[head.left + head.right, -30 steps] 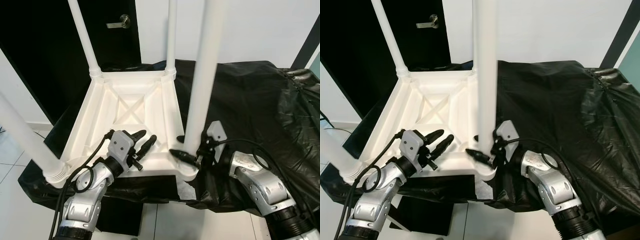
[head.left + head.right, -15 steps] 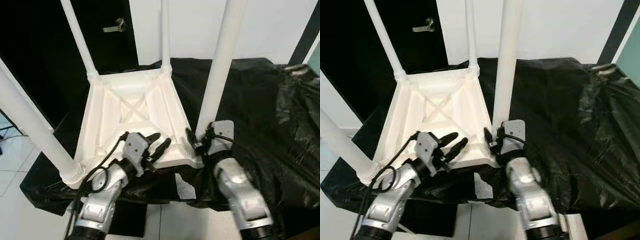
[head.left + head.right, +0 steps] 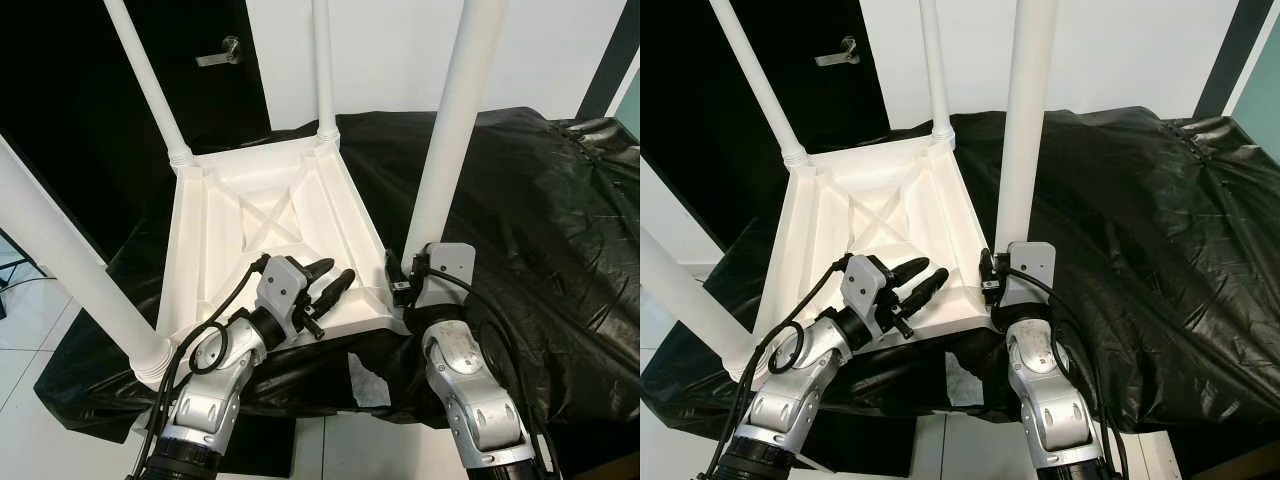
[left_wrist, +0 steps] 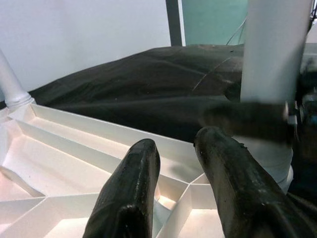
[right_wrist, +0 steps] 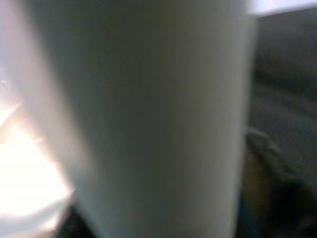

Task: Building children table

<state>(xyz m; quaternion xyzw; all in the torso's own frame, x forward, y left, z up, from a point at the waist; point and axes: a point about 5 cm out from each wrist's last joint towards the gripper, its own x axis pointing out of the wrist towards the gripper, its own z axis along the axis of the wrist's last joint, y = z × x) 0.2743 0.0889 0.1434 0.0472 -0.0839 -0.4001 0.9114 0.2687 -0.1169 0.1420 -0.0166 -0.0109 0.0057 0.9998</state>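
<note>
Fingers of my left gripper stand a little apart with nothing between them, hovering over the ribbed underside of the white table near its front edge. The left wrist view lets me look along them to the near right leg and a dark, blurred bar across its base; the head views do not give me that detail. My right gripper sits at the foot of that same leg, pressed close to the table's near right corner. I cannot tell from the head views whether its fingers clasp the leg, and the right wrist view gives me just a blurred white column very close to the lens. The table lies upside down on a black plastic sheet, its four legs pointing up. A dark door with a metal handle stands behind at the left, beside a white wall.
</note>
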